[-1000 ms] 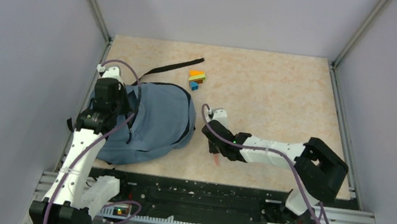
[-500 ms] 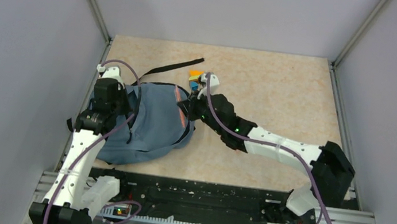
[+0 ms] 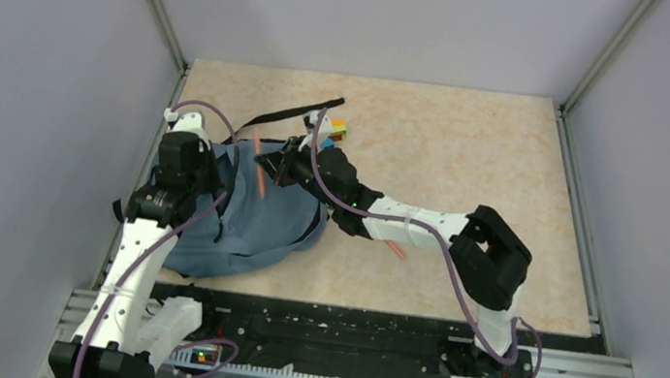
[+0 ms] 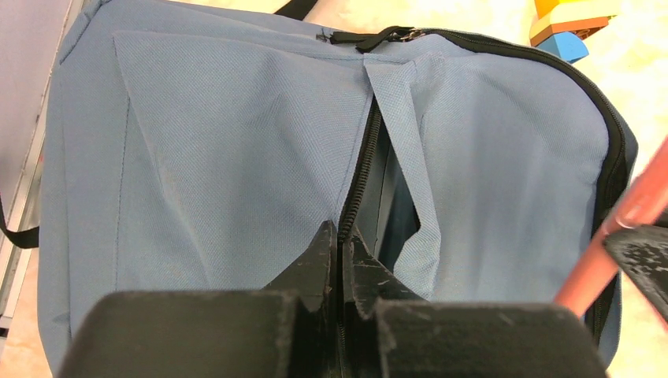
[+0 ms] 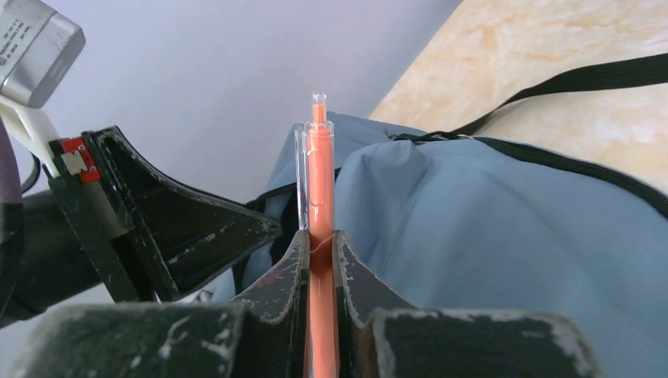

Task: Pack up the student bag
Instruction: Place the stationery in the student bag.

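Left hand [image 4: 339, 236]: closed tight. Its two fingers pinch the cloth of the student bag [image 3: 253, 222] right at a zipper line, and the cloth rises in folds toward them.
Student bag: blue-grey, it lies on the surface [image 3: 471, 168] in the left part of the top view, close to the left wall. The zipper slit beside the left hand is partly open and shows a dark inside.
Right hand [image 5: 319, 240]: closed on an orange pen [image 5: 317, 173], with only the pen between the fingers. The pen sticks out past the fingertips, over the far part of the bag and near the left hand.
Strap [image 3: 292, 112]: black, it lies on the surface beyond the bag and runs toward the upper centre.
Blocks [image 3: 335, 130]: a small coloured pile, just behind the right arm's wrist, near the far corner of the bag.
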Robot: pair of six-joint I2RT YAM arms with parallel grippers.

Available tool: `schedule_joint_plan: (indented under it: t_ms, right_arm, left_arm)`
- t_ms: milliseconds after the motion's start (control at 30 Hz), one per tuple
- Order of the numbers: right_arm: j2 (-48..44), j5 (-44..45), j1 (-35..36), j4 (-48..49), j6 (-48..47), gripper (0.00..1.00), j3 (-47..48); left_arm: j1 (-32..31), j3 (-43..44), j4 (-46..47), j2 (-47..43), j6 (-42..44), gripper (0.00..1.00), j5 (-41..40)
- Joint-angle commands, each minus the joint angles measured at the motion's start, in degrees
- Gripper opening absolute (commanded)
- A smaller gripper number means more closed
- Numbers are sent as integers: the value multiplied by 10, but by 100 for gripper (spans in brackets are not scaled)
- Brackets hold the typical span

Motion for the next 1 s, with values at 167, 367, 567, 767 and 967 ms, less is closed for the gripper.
schedule_joint_plan:
  t_ms: [167,367,567,767,967]
  right_arm:
    - [64,-76,10,56,120,0,91]
    - [82,-127,13,-41,145,0,125]
    - [88,-147,15,-104,162,0,124]
    - [110,-168,15,-155,162,0,149]
    - [147,-175,15,-209,151,0,214]
  left_arm:
    - [-1,16,44,-25,2,0,22]
    - [-1,16,44,-27,2,0,20]
    - [-1,15,45,-29,1,0,20]
    - [-1,15,46,-29,1,0,22]
    - [-1,12,54,-34,4,0,44]
